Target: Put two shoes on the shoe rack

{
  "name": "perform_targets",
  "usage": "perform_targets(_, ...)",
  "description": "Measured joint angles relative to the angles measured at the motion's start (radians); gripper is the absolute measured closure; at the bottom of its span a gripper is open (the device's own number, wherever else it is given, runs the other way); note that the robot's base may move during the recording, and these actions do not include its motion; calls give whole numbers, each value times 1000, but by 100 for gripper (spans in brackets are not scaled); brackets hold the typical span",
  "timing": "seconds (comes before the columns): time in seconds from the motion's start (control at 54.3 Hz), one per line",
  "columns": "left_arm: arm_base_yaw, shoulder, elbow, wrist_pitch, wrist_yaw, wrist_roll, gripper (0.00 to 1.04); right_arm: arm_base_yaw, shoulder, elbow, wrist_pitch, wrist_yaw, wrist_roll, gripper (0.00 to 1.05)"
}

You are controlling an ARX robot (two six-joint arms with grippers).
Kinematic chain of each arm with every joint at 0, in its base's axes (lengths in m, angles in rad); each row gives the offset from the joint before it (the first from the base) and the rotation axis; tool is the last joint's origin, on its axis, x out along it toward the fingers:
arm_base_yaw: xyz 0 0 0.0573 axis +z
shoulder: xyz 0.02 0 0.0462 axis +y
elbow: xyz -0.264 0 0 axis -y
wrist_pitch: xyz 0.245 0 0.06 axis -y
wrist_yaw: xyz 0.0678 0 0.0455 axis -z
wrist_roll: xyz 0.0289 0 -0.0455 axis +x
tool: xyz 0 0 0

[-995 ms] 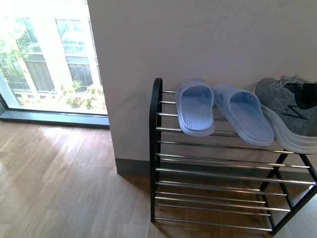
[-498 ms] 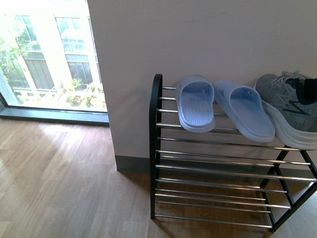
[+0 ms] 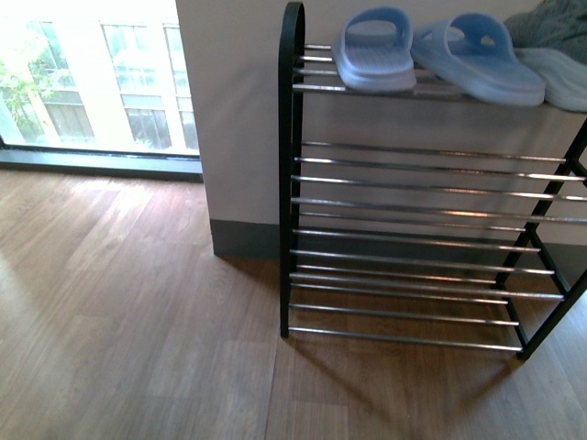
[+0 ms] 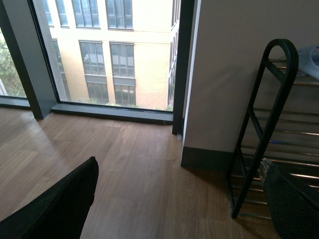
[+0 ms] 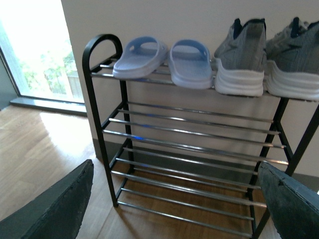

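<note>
Now the view has dropped toward the floor; both shoes (image 5: 271,62) sit on the rack (image 5: 102,99), both grippers released and empty.

You have the shoe rack (image 5: 185,149) standing on the wooden floor (image 3: 128,312), against the pale wall just beside the window. It is a black frame with rounded top corners and tiers of thin silver rods. On its top tier, in the right wrist view, you see two pale blue slide sandals (image 5: 164,59) at the rounded end, then the two grey sneakers (image 5: 269,57) side by side, white soles facing outward. The tiers below carry nothing you can see.
</note>
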Motion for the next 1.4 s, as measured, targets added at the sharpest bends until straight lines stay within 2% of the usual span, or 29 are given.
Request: perform_targets(1.401,0,0,0,0,0,0,9,0,-1,0,-2,0,0,9)
